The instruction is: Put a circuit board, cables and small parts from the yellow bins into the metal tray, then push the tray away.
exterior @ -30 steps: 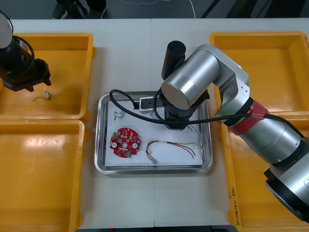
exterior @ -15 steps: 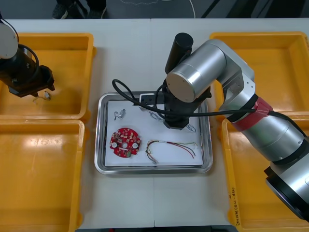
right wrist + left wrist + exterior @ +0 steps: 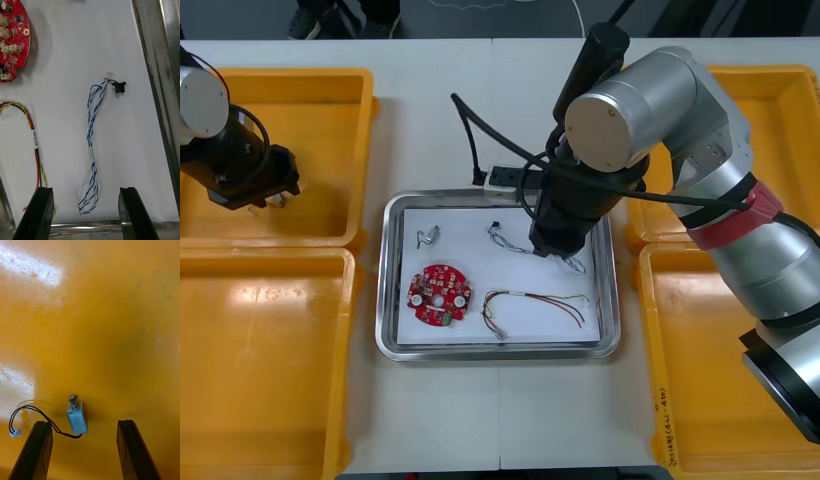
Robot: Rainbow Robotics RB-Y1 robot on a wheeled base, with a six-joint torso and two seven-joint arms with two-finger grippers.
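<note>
Light table (image 3: 440,120), tray (image 3: 387,300) in the middle. Over at the far left bin (image 3: 330,80), the left gripper (image 3: 84,427) has come down to the small part (image 3: 77,420) and now hangs with fingers spread either side of it, so a grab looks next. In the tray lie the board (image 3: 438,296), red-yellow cable (image 3: 535,300) and blue-white cable (image 3: 93,150). The right gripper (image 3: 86,195), fingers apart and empty, has pulled back off that cable, so the drop looks done.

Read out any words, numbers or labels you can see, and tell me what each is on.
White tag on the red and yellow cable: print too small to read.
Rim of the near right yellow bin: black print, too blurred to read.
Round red circuit board: markings too small to read.
</note>
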